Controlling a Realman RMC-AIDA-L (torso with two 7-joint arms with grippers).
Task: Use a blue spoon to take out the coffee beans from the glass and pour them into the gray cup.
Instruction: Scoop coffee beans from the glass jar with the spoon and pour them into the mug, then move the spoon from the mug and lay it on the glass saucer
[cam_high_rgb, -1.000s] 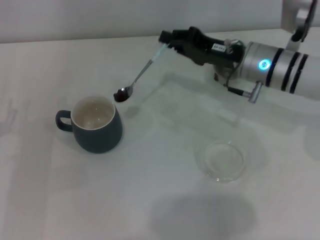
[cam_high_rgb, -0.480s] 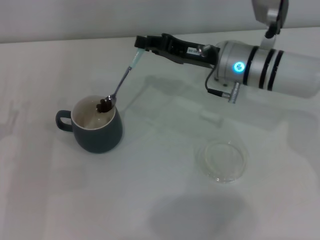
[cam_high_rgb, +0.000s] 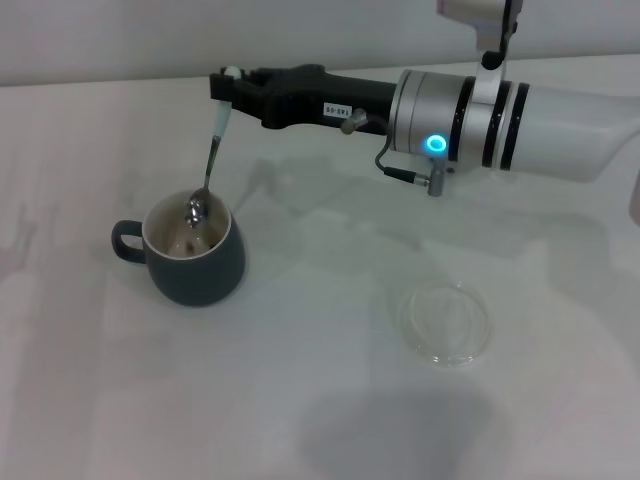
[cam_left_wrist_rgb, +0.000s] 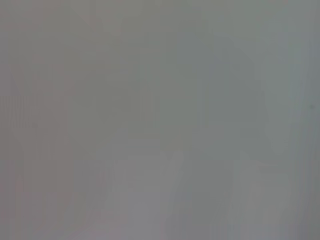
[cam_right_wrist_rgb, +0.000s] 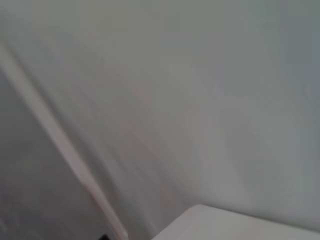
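Observation:
In the head view the gray cup (cam_high_rgb: 190, 262) stands on the table at the left, its handle pointing left. My right gripper (cam_high_rgb: 224, 88) reaches in from the right and is shut on the pale handle of the blue spoon (cam_high_rgb: 207, 170). The spoon hangs almost straight down, its metal bowl inside the cup's mouth. A few dark coffee beans (cam_high_rgb: 186, 243) show faintly on the cup's cream inside. The glass is out of view. My left gripper does not show in any view. The left wrist view holds only blank pale surface.
A flat clear round saucer (cam_high_rgb: 444, 322) lies on the white table at the right front. The right arm's thick silver forearm (cam_high_rgb: 500, 108) spans the back right above the table.
The right arm swung further left and the spoon tipped from slanted to nearly vertical. The beans left the spoon's bowl and dropped into the gray cup.

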